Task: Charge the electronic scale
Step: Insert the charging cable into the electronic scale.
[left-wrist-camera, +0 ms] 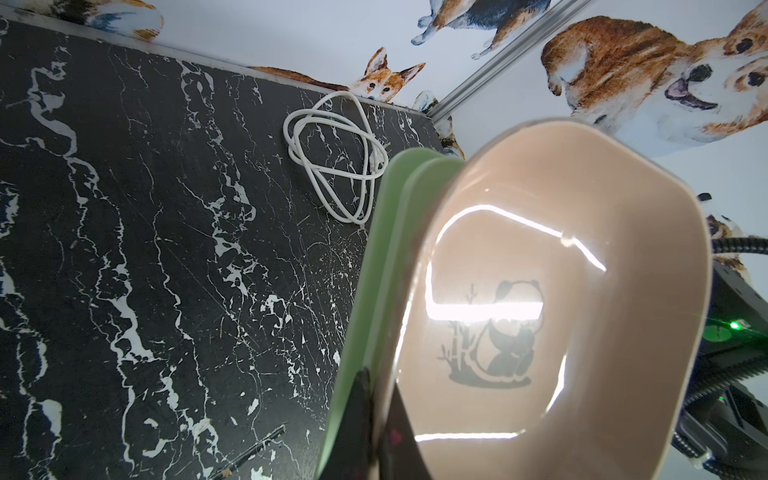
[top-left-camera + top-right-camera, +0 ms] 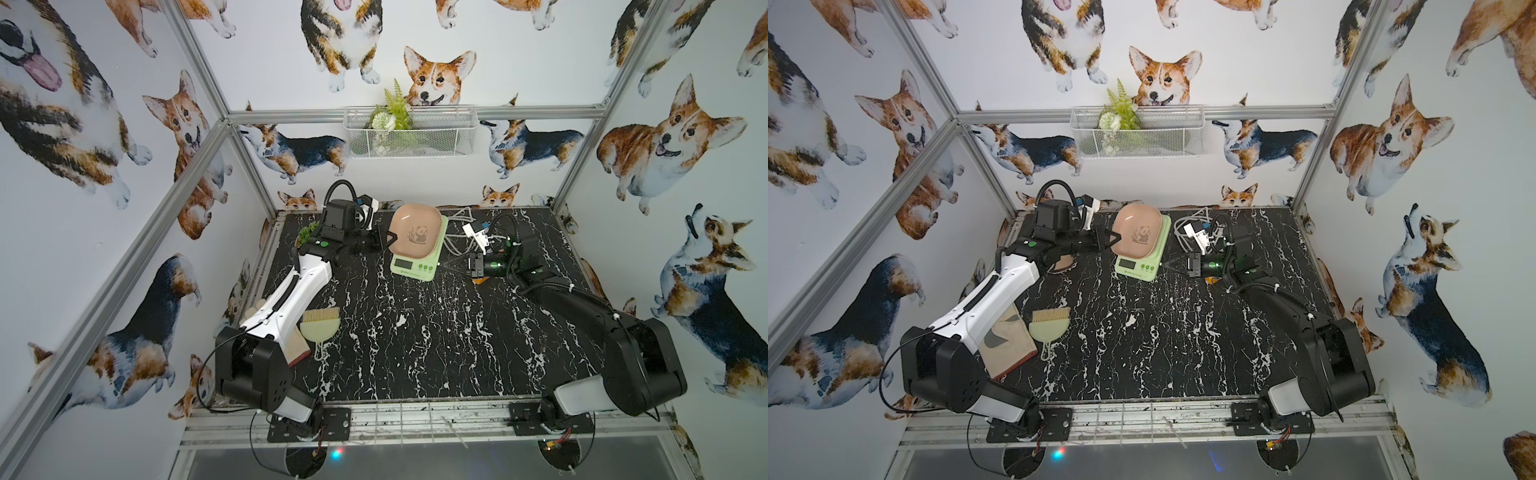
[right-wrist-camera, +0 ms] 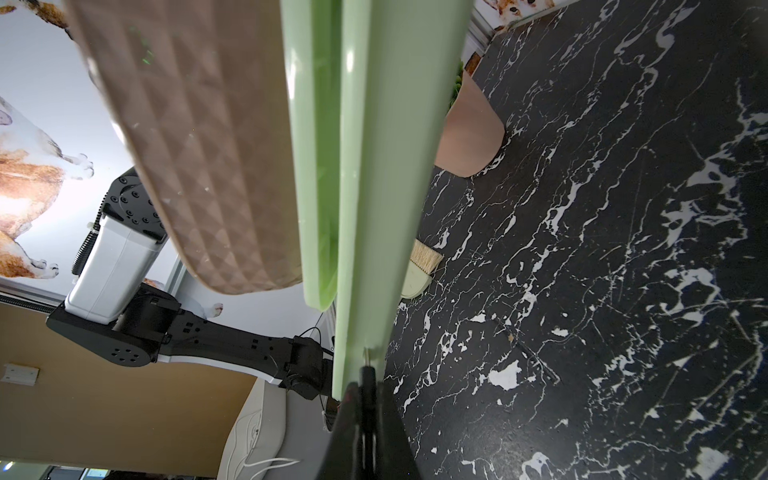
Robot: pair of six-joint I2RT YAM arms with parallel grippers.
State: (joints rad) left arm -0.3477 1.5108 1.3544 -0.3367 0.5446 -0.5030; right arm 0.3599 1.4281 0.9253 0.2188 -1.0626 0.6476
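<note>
One: Both hands are seen at the electronic scale [image 2: 413, 266]. Where is it placed?

Two: It is set toward the back of the counter [image 2: 415, 353], near the middle, with its display turned to the front and its panda tray [image 2: 415, 232] seated on top.

One: How is the left hand [image 2: 392, 240] held?

Two: Its fingers [image 1: 361, 415] are brought together at the tray's left rim. The rim is pinched between them.

One: And the right hand [image 2: 445, 264]?

Two: It is closed too and pressed to the scale's green right side, where a small metal tip [image 3: 366, 354] is seen at the fingertips. What that tip belongs to cannot be told.

One: What is crowded around?

Two: A coiled white cable [image 2: 459, 218] is laid just behind the right hand, beside the scale's rear corner. An orange bit [image 2: 481, 281] is glimpsed under that wrist. A potted plant [image 2: 309, 232] is partly hidden behind the left arm. A small brush [image 2: 320, 326] and a book [image 2: 1009, 345] are set near the front left, well apart from the scale.
</note>
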